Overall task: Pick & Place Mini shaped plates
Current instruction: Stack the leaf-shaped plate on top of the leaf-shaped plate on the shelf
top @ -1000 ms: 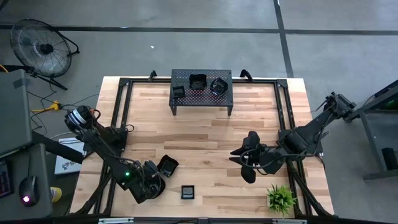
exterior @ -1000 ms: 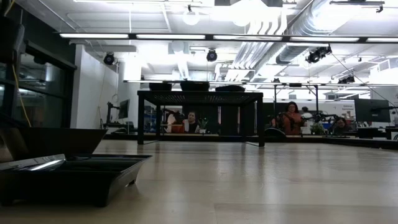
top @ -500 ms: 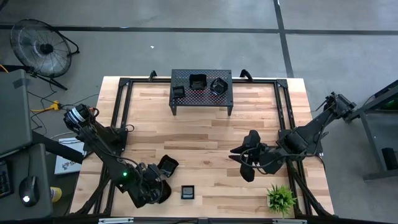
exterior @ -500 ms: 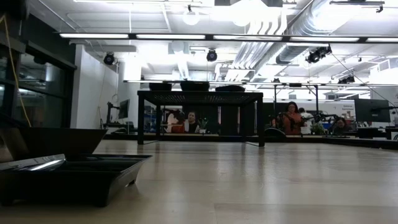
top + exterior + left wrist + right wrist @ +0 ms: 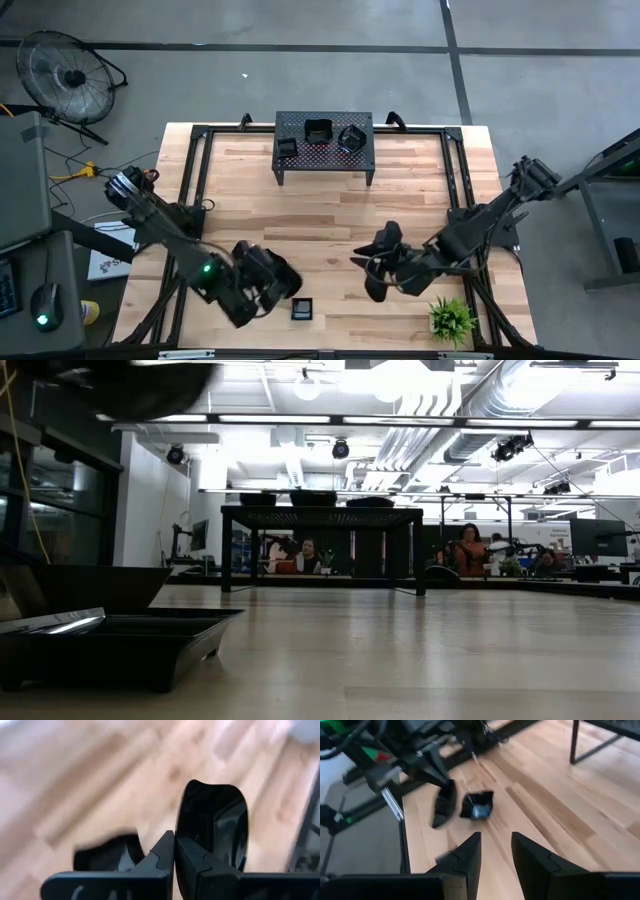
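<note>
My left gripper (image 5: 264, 287) hangs above the table's near left part, shut on a glossy black mini shaped plate (image 5: 215, 822) that stands on edge in the air (image 5: 443, 805). A small square plate (image 5: 302, 308) lies flat on the wood just right of it, also seen in the right wrist view (image 5: 478, 805) and the low view (image 5: 110, 645). Three more plates sit on the black perforated stand (image 5: 325, 160) at the far edge. My right gripper (image 5: 372, 278) hovers open over the near right part, pointing at the left gripper, fingers (image 5: 470, 852) apart and empty. My left gripper pinches the plate's rim (image 5: 186, 840) between its two shut fingers, at the edge nearest the wrist. The fingers slant downward from the table's near left side. The plate is lifted clear of the table and tipped up on edge, rising beyond the fingertips.
A small green plant (image 5: 450, 318) stands at the near right corner. Black frame rails (image 5: 195, 170) run along the table's left, right and far sides. Bare wood lies between the stand and both grippers. People sit in the room beyond the table (image 5: 470, 550).
My left gripper has risen and swung toward the table's middle, turning as it went; the plate it holds has come off the table and tipped onto its edge. My right gripper has moved toward the near left and a little lower, staying open. The square plate has stayed put.
</note>
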